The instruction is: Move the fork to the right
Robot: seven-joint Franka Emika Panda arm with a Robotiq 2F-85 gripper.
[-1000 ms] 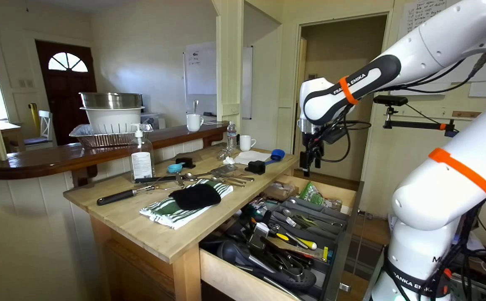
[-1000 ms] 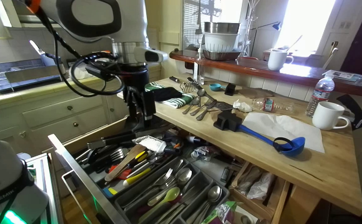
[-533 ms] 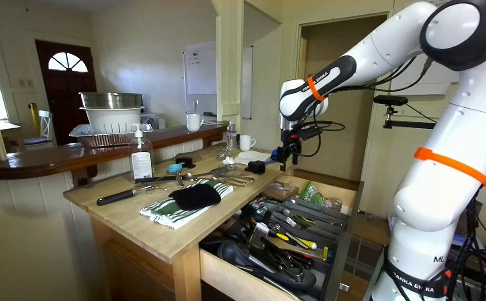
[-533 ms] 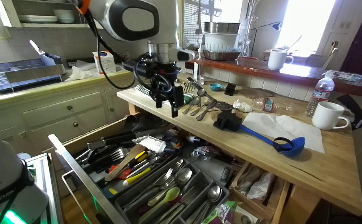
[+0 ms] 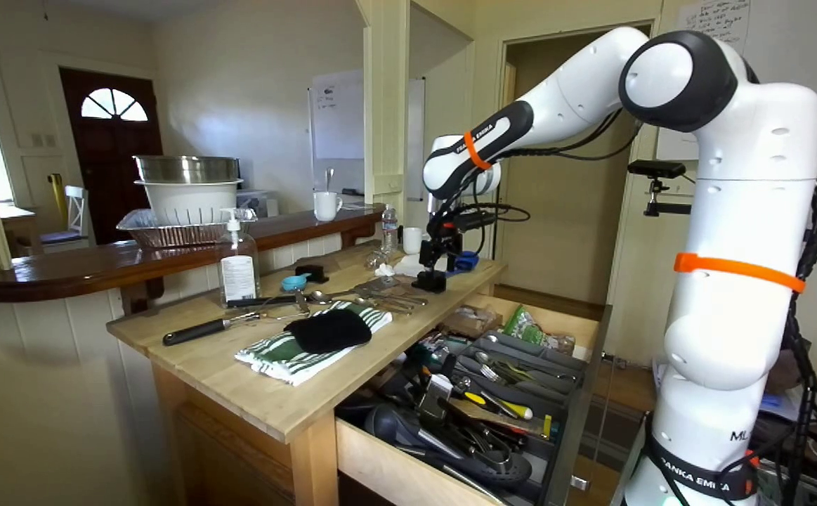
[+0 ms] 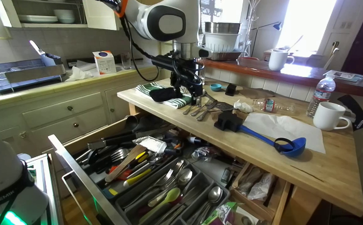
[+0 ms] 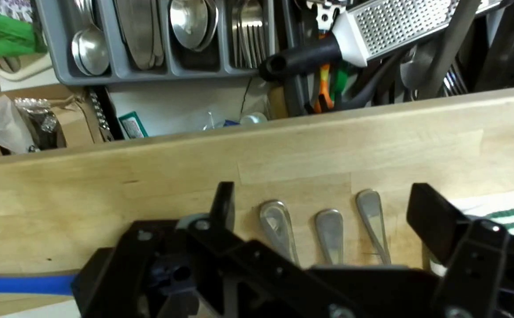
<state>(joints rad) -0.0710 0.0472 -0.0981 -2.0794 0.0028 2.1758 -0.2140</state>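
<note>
Gripper [image 7: 324, 194], jaws spread and empty, seems in the approach step, the likely fork [image 6: 202, 108] lying on the countertop [image 6: 240, 140] at its four o'clock in an exterior view, so centring over it and descending should come next.

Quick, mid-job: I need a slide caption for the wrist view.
Open pincer framing three metal cutlery handles on a wooden countertop, an open utensil drawer beyond its edge.

On wooden table [image 6: 331, 178]: striped towel [image 5: 271, 357], fork [image 6: 210, 102] among other cutlery [image 6: 187, 110], blue ladle [image 6: 256, 135], white paper [image 6: 289, 128]; standing upright, mug [image 6: 328, 116], water bottle [image 6: 321, 95].
</note>
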